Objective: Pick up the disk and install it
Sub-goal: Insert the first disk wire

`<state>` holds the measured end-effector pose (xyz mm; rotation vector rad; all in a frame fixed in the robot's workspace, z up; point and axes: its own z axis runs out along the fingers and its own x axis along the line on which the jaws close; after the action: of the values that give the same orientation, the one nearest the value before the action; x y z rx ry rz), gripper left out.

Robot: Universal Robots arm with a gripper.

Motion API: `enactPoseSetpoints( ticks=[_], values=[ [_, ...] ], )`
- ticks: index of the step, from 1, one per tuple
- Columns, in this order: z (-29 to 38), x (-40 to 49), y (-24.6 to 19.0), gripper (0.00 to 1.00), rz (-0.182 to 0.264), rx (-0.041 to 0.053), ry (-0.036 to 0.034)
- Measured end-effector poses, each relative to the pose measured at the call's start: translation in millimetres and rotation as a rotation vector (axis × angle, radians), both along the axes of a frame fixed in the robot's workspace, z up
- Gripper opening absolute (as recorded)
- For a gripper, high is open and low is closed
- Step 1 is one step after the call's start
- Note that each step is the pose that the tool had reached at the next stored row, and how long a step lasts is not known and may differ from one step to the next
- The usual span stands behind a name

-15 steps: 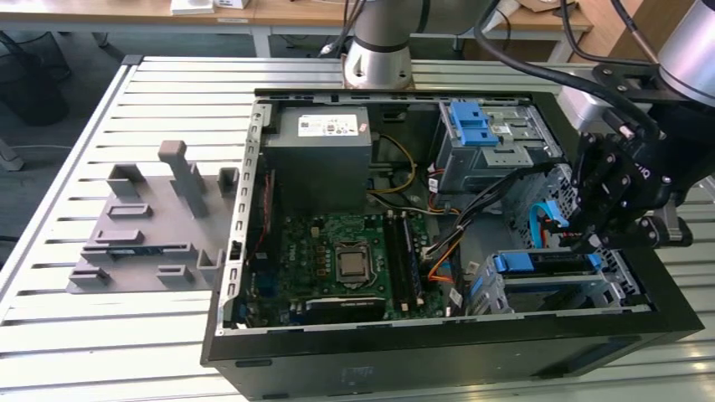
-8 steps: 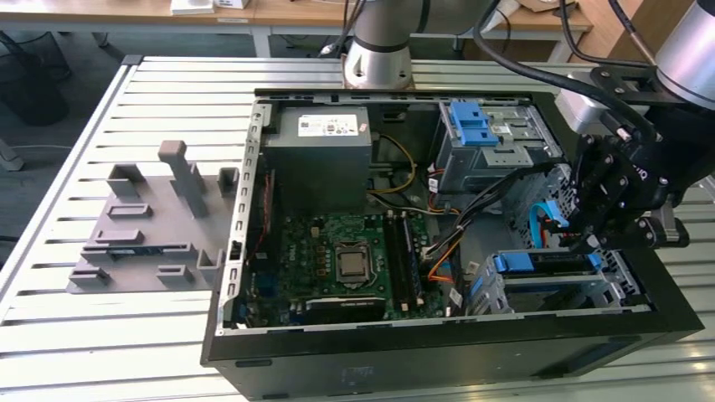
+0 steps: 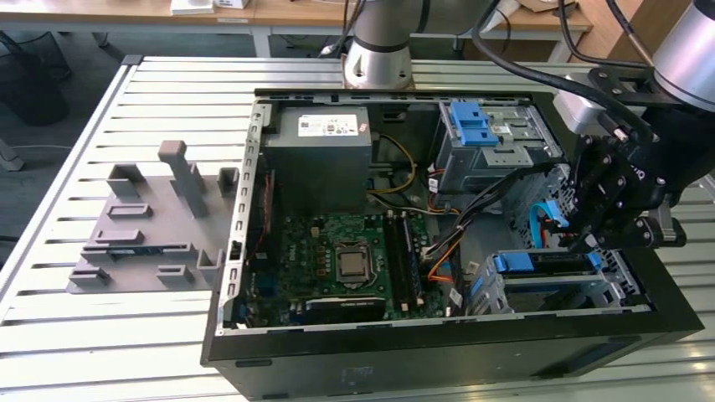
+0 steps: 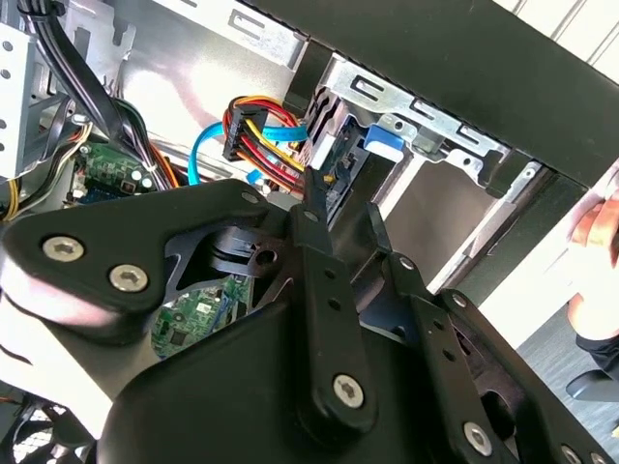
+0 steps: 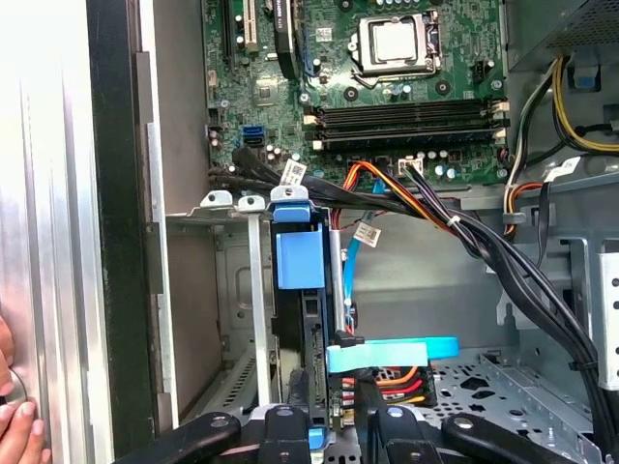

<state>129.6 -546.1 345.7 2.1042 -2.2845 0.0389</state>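
Note:
The disk (image 3: 545, 265) stands on edge in the lower drive cage (image 3: 604, 289) of the open computer case, at the exterior view's right. Its blue bracket (image 5: 298, 256) faces up, and its grey end with connectors (image 5: 319, 372) lies close to my gripper (image 5: 334, 430). My gripper (image 3: 587, 243) hangs over that end of the disk, right at it. In the second wrist view the disk (image 4: 334, 145) with its blue tab sits just beyond the gripper (image 4: 343, 222). Whether the gripper holds the disk is hidden.
Blue and red-yellow cables (image 5: 392, 362) run beside the disk's end. The motherboard (image 3: 347, 260), a grey metal box (image 3: 324, 151) and an upper cage with a blue latch (image 3: 491, 134) lie inside the case. A grey fixture (image 3: 146, 226) lies on the slatted table. A hand (image 5: 19, 425) rests at the table's edge.

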Motion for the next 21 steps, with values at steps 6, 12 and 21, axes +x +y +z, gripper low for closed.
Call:
enactPoseSetpoints(
  ticks=[6, 12, 21],
  values=[
    [-0.4, 0.0, 0.2, 0.18, 0.000, 0.0001, 0.0000],
    [-0.5, 0.6, 2.2, 0.16, 0.000, -0.0327, 0.0001],
    [-4.1, 0.7, 2.4, 0.16, 0.000, -0.0350, 0.0001]
  ],
)
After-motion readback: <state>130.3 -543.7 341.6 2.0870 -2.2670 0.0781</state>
